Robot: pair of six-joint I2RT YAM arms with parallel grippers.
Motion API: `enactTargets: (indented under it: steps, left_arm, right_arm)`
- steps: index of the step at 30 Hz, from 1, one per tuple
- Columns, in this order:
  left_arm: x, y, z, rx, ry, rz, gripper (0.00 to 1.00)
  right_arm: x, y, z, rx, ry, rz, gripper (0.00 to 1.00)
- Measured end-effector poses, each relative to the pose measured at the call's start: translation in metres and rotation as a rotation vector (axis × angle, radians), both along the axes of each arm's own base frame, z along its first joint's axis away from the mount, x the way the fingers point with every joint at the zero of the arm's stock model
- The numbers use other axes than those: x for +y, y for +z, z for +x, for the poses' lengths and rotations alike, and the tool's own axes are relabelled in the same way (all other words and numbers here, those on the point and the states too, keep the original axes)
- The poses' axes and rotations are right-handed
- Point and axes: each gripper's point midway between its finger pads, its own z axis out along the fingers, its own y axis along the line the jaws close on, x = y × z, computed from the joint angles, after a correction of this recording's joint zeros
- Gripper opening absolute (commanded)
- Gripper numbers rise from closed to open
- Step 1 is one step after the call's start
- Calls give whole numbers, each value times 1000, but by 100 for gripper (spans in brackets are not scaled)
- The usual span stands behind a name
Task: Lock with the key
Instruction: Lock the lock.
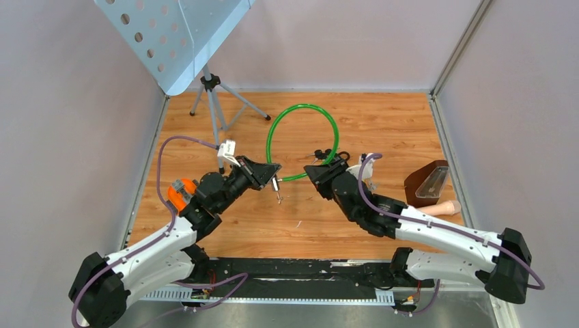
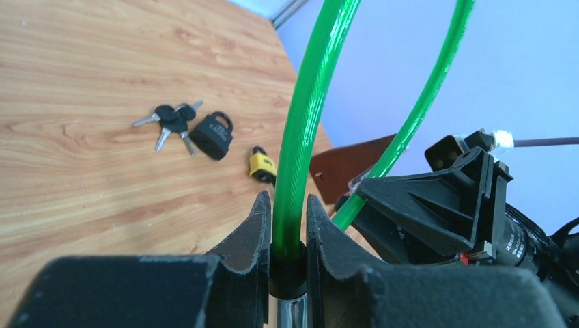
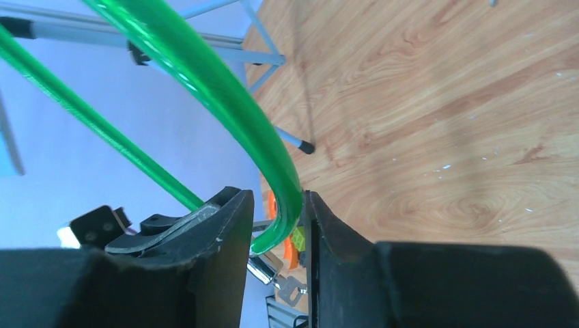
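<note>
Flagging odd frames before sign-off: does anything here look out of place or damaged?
Nothing looks damaged. The left gripper pinches the green cable lock, its ends joined; the right gripper is open around it. Only small white flecks litter the table.

At mid-counter (image 1: 382, 123), the cable loop (image 1: 302, 140) runs from my left gripper (image 1: 275, 180) to my right gripper (image 1: 313, 171), bowing toward the far edge. Keys (image 2: 171, 121) and a padlock (image 2: 212, 135) lie just behind the right gripper. A tripod (image 1: 217, 102) stands at the far left corner, and a case (image 1: 427, 183) lies by the right edge.

A blue perforated stand (image 1: 171, 34) rises back left; a brown tray (image 1: 413, 186) lies right.
</note>
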Motion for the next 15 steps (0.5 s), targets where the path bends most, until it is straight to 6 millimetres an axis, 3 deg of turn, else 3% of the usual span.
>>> enactTargets:
  steps: [7, 15]
  left_arm:
    - [19, 21, 0, -55, 90, -135, 0]
    - [26, 38, 2, -87, 124, -248, 0]
  right_arm:
    - [-11, 38, -11, -109, 59, 43, 80]
    - [-7, 67, -32, -312, 256, -70, 84]
